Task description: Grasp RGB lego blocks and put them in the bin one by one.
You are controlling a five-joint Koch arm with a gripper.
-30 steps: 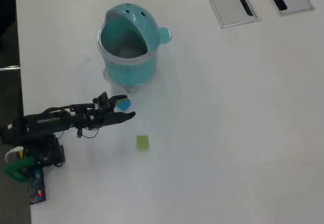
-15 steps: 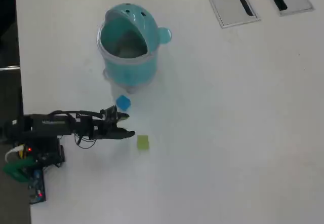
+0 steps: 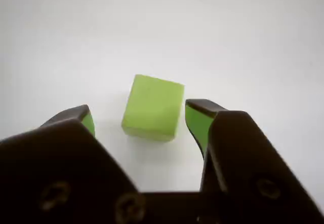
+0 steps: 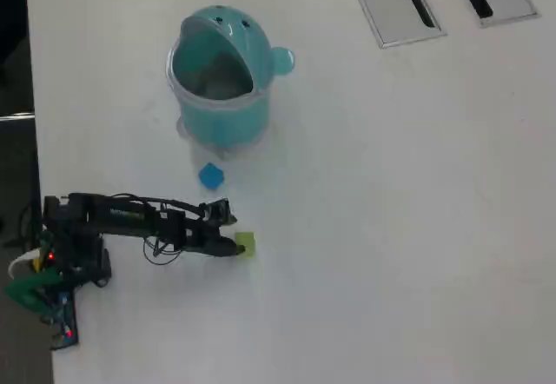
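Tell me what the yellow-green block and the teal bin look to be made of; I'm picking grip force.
The yellow-green block looks like matte moulded plastic: flat even colour, crisp edges, no glare, though dense foam can't be ruled out. The bin looks like smooth, slightly glossy plastic, with a thin even wall and soft highlights on its dome. The open gripper straddles the block.

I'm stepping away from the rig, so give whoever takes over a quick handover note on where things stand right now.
Claw: open, jaws either side of the yellow-green block, nothing gripped yet.
Yellow-green block: on the table, at the claw tips.
Blue block: on the table, just in front of the teal bin.
Red block: not visible; the bin's contents can't be made out.
Left: close on yellow-green, drop it in the bin, then the blue one.
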